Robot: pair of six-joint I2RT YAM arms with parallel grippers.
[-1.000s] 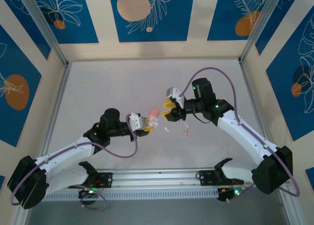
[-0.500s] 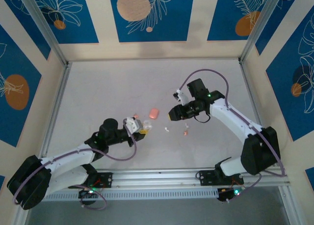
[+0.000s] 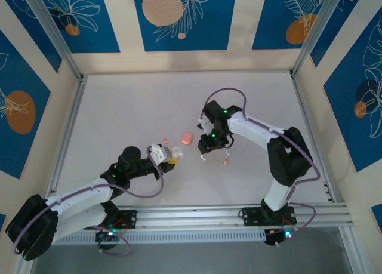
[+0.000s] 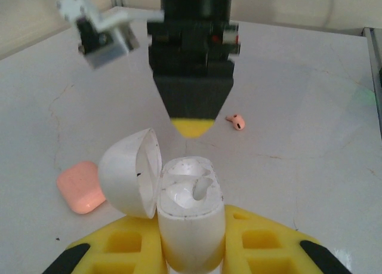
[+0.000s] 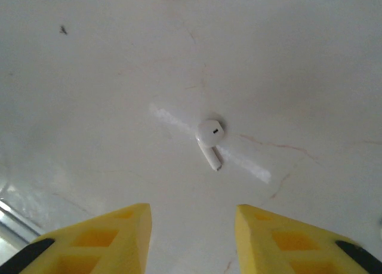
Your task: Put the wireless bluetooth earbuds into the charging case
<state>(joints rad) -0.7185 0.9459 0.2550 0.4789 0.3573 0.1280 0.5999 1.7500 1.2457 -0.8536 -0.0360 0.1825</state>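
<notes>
The left end effector (image 4: 191,250) grips a white case (image 4: 190,208), its lid open. The right end effector (image 5: 192,217) hangs open over a white earbud (image 5: 210,139).

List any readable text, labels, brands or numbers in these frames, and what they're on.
None readable.
White open case, pink case, white earbud and pink earbud carry no print.
Wall panels bear leaf and circle patterns, no words.
</notes>
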